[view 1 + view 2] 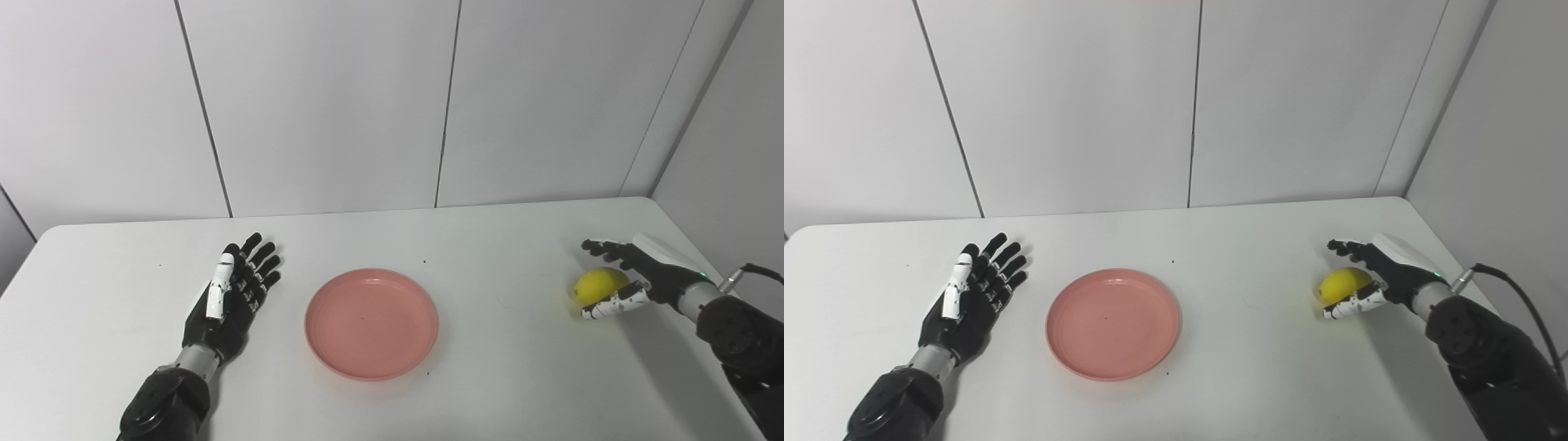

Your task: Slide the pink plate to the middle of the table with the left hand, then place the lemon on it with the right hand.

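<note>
Left eye view sets the pink plate (372, 323) near the middle of the white table (490, 380), empty and lying flat, a round shallow dish with a raised rim and a few dark specks on it and beside it. Right eye view shows the same layout shifted leftward, and adds more of the black cable (1516, 294) looping off the right forearm — only a short piece of it appears in the other view. The lemon (599, 285) sits well to the right of the plate, yellow and smooth, cupped by the right hand (631, 278): fingers arch over its top and the thumb lies along its near side, though whether the fruit is lifted off the table cannot be told. The left hand (231, 293) lies flat just left of the plate, palm up, fingers spread, holding nothing — clear of the rim. Pale wall panels (318, 104) with dark seams close in the table behind and at right.
</note>
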`<state>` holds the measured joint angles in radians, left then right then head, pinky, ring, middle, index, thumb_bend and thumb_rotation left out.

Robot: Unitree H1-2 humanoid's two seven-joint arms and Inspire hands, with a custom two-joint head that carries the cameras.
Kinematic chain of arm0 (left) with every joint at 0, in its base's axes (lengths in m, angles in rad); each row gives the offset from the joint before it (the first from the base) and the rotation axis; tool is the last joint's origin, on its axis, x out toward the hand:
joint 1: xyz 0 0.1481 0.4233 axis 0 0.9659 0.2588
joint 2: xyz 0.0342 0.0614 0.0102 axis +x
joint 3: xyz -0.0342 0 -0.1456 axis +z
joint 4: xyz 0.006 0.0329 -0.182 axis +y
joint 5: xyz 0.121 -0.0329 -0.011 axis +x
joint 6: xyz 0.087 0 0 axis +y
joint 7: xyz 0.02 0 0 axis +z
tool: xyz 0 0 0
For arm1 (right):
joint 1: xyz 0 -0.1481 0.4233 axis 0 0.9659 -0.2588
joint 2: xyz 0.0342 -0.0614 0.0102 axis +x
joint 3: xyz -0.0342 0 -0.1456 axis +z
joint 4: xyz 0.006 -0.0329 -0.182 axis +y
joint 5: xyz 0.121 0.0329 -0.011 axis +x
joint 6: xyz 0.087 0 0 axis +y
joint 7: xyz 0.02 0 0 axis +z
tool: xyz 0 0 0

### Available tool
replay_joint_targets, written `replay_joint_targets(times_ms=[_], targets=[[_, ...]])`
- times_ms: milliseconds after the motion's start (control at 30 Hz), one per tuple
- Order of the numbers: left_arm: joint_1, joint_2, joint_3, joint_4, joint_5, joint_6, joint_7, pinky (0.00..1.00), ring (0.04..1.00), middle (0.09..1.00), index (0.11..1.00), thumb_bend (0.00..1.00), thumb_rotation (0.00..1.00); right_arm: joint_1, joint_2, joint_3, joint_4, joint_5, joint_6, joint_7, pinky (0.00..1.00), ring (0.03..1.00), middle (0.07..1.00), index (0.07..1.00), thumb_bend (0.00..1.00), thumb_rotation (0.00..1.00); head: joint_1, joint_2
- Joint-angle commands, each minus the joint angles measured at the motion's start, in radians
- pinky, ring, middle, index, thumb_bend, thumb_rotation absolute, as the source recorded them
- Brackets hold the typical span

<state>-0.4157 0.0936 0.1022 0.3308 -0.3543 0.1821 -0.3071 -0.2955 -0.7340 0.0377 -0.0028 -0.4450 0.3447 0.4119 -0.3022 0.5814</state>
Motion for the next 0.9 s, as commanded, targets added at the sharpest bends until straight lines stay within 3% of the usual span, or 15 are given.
replay_joint_targets(times_ms=[0,600,867], targets=[[0.001,0.007,-0.002,-0.004,0.002,0.018,0.004,0.97,0.954,0.952,0.947,0.45,1.0,-0.039,-0.037,-0.01,-0.006,-0.004,-0.016,-0.014,0.83,0.842,0.847,0.849,0.97,0.21,0.0,0.001],[0.002,0.009,-0.006,-0.005,0.002,0.016,0.006,0.97,0.954,0.952,0.948,0.45,1.0,-0.04,-0.044,0.012,0.062,-0.027,-0.091,-0.059,0.73,0.752,0.77,0.769,0.84,0.15,0.002,0.002],[0.002,0.005,-0.003,-0.006,-0.003,0.021,0.01,0.97,0.952,0.949,0.947,0.45,1.0,-0.047,-0.032,0.009,0.088,-0.019,-0.102,-0.065,0.63,0.639,0.684,0.689,0.66,0.1,0.004,0.002]])
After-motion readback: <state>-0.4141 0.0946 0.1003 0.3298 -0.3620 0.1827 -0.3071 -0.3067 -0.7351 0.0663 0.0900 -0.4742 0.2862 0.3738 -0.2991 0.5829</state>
